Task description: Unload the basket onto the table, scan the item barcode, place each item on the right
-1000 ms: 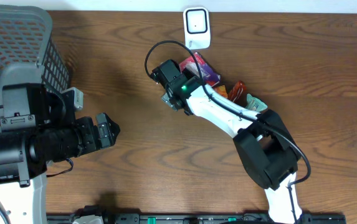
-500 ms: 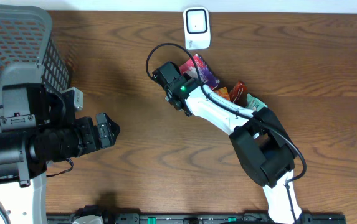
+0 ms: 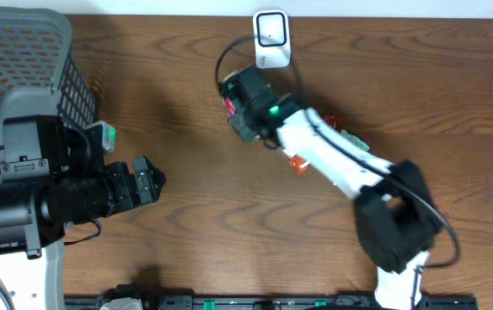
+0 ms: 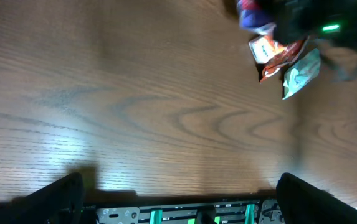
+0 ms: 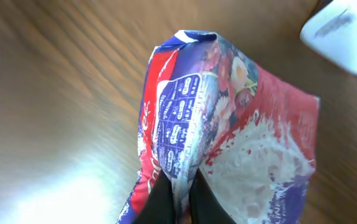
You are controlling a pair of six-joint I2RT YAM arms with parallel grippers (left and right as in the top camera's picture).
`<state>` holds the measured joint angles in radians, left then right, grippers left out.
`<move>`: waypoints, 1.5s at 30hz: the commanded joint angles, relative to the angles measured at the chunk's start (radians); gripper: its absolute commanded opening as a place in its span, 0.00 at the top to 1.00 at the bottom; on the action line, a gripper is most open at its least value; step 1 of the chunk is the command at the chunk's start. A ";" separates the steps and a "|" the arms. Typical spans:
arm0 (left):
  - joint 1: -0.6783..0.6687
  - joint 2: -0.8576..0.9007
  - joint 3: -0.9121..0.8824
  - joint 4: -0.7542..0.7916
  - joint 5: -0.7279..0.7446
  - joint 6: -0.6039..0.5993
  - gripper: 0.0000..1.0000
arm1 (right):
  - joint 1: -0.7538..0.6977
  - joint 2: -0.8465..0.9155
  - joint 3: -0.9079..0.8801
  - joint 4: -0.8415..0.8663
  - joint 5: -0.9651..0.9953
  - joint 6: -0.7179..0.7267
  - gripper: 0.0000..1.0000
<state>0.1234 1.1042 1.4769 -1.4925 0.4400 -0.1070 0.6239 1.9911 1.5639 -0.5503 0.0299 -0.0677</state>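
Observation:
In the right wrist view, a crinkled red, blue and white snack packet [image 5: 228, 118] is pinched at its lower edge by my right gripper [image 5: 179, 200], which is shut on it. Seen from overhead, that right gripper [image 3: 239, 102] hangs just below the white barcode scanner [image 3: 272, 39], with only a red sliver of the packet [image 3: 227, 106] showing under it. The scanner's corner [image 5: 345, 31] shows at the top right of the right wrist view. My left gripper [image 3: 149, 182] stands open over bare wood at the left; its fingers [image 4: 60, 198] frame nothing.
A grey mesh basket [image 3: 22, 52] fills the back left corner. Loose packets lie under the right arm: an orange one [image 3: 298, 164] and a green one [image 3: 351, 139], also seen as an orange packet [image 4: 273, 55] and a green packet [image 4: 301, 71] in the left wrist view.
My right gripper has shut on the snack packet and lifted it straight up out of the pile. An orange packet has shifted forward. The left arm has not moved.

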 commanded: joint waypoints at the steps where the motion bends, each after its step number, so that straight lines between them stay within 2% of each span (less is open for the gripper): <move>1: 0.003 0.001 -0.002 -0.003 0.005 0.005 0.02 | -0.078 -0.068 0.033 0.004 -0.343 0.097 0.99; 4: 0.003 0.001 -0.002 -0.003 0.005 0.005 0.02 | -0.141 -0.065 0.032 0.039 -0.648 0.182 0.99; 9: 0.003 0.001 -0.002 -0.003 0.005 0.005 0.02 | -0.203 -0.053 0.026 0.145 -0.916 0.369 0.99; 19: 0.003 0.001 -0.002 -0.003 0.005 0.005 0.02 | -0.177 0.042 -0.059 0.385 -0.961 0.705 0.99; 23: 0.003 0.001 -0.002 -0.003 0.005 0.005 0.02 | -0.177 0.088 -0.080 0.483 -1.010 0.787 0.99; 31: 0.003 0.001 -0.002 -0.003 0.005 0.005 0.02 | -0.195 0.110 -0.081 0.398 -0.909 0.772 0.99; 36: 0.003 0.001 -0.002 -0.003 0.005 0.005 0.02 | -0.222 0.109 -0.080 0.284 -0.735 0.688 0.86; 40: 0.003 0.001 -0.002 -0.003 0.005 0.005 0.02 | -0.250 0.101 -0.056 0.198 -0.612 0.649 0.89; 41: 0.003 0.001 -0.002 -0.003 0.005 0.005 0.02 | -0.259 0.097 -0.043 0.180 -0.603 0.636 0.87; 44: 0.003 0.001 -0.002 -0.003 0.005 0.005 0.02 | -0.272 0.068 0.009 0.105 -0.556 0.595 0.69; 45: 0.003 0.001 -0.002 -0.003 0.005 0.005 0.02 | -0.272 0.058 0.027 0.074 -0.526 0.578 0.66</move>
<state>0.1234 1.1042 1.4769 -1.4921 0.4397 -0.1070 0.3634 2.1029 1.5269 -0.4328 -0.6243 0.5846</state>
